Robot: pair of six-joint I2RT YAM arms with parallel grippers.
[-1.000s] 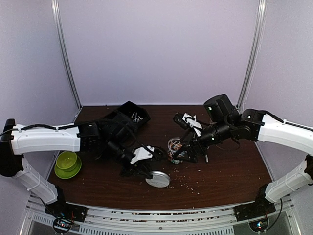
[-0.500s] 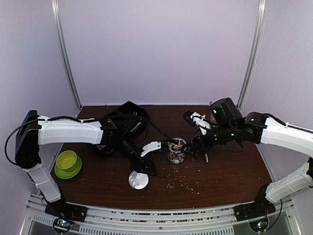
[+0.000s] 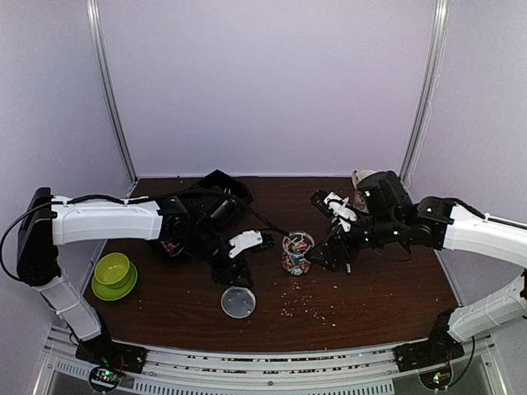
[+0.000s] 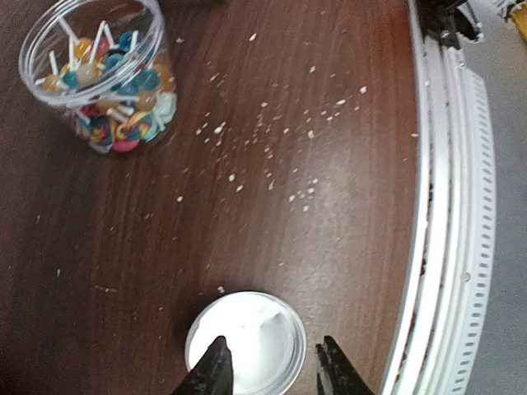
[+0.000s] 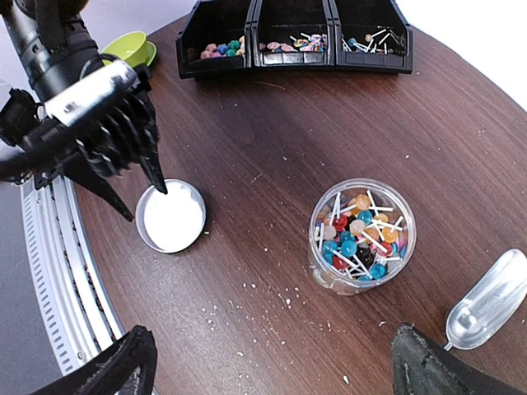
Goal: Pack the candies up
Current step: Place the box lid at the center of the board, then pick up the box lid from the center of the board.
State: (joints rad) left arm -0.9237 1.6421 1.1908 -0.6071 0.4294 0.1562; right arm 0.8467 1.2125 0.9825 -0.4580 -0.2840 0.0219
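Observation:
The candies I see are small lollipops with white sticks, heaped in a clear round jar (image 3: 296, 251) (image 5: 362, 234) (image 4: 99, 74) that stands upright and uncovered mid-table. More candies (image 5: 247, 45) lie in the black bins. The jar's white lid (image 3: 238, 302) (image 4: 245, 341) (image 5: 170, 216) is tilted in the air above the table, left of the jar and nearer the front. My left gripper (image 3: 234, 276) (image 4: 272, 366) hovers just over the lid, open, one finger above it and the other past its right rim. My right gripper (image 3: 327, 258) (image 5: 276, 374) is open right of the jar, holding nothing.
A row of black bins (image 5: 296, 37) (image 3: 206, 206) stands at the back left. A green bowl (image 3: 113, 276) (image 5: 132, 48) sits at the left edge. A silver metal scoop (image 5: 486, 300) lies right of the jar. Pale crumbs (image 3: 309, 306) (image 4: 280, 148) dot the front of the table.
The left gripper carried the lid leftward, lowered it toward the table and opened off it. The right gripper drew back a little from the jar.

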